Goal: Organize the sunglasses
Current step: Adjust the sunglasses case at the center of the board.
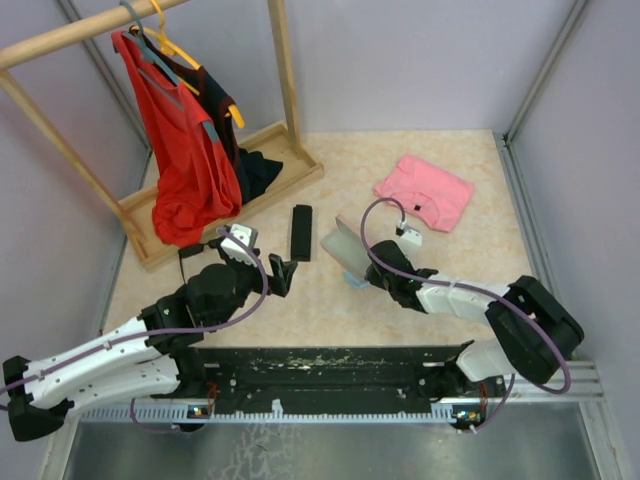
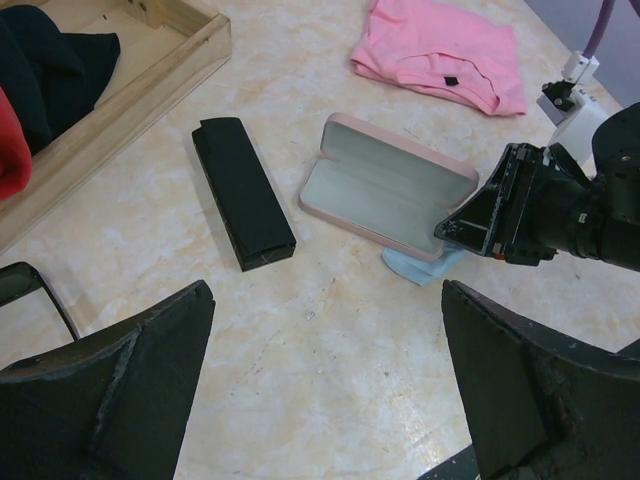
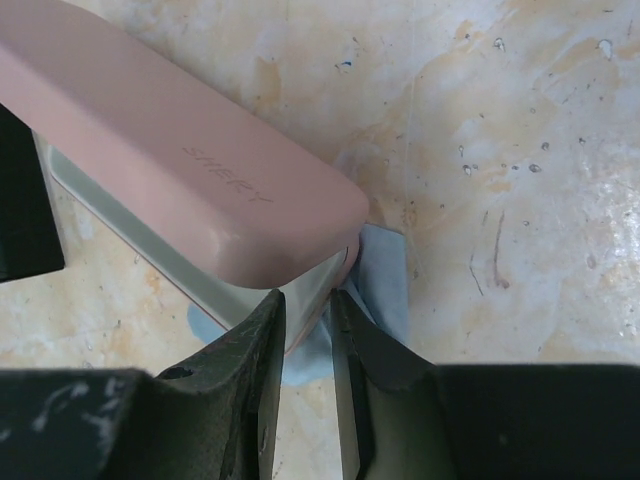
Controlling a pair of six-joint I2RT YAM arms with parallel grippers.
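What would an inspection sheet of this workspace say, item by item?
surface: beige marbled table
job's things: sunglasses not clearly seen; open pink case and black case lie apart
clutter: pink shirt; light blue cloth under the pink case
grippers: left gripper open, empty; right gripper nearly shut at the pink case's corner, grip unclear
cables: purple cable along the right arm
surroundings: wooden clothes rack with red shirt

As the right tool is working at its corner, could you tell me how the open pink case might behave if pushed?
The pink case looks like a rigid shell, so it would probably slide whole rather than flex. Its lid stands raised and might swing shut if bumped. One corner seems to sit on the blue cloth, so it may rock slightly.
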